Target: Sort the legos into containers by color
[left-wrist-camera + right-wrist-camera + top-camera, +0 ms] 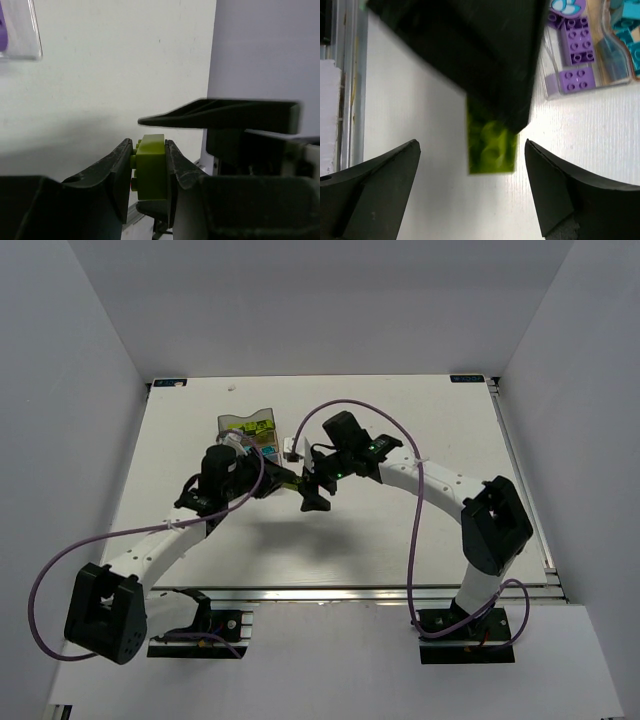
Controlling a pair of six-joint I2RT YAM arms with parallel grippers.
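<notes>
White tabletop point(420, 530) carries everything, and we take the containers point(250, 432) as our landmark for all places. Both arms lean towards them: the left arm point(165, 535) bends in from the near left of the containers, and the right arm point(440, 480) arches in from their near right, each with a purple cable point(412, 540) looping off it.

The containers are a joined row of clear plastic compartments. From above we see lime green pieces at the far end and cyan ones next to them. The right wrist camera shows purple bricks point(577, 80) in one compartment and cyan bricks point(626, 30) in the one beside it.

The two grippers meet just off the near right side of the containers. The left gripper point(149, 146) is clamped on a lime green brick point(150, 170), its two fingers pressed against opposite faces with studs showing to one side. The right gripper point(471, 145) is spread wide. In its own view its fingers point(375, 190) stand well apart on either side of that brick, touching nothing we can make out. From the left wrist camera, one of its fingers sits just past the brick, clear of it. The held brick hangs outside the containers, near their purple corner.
</notes>
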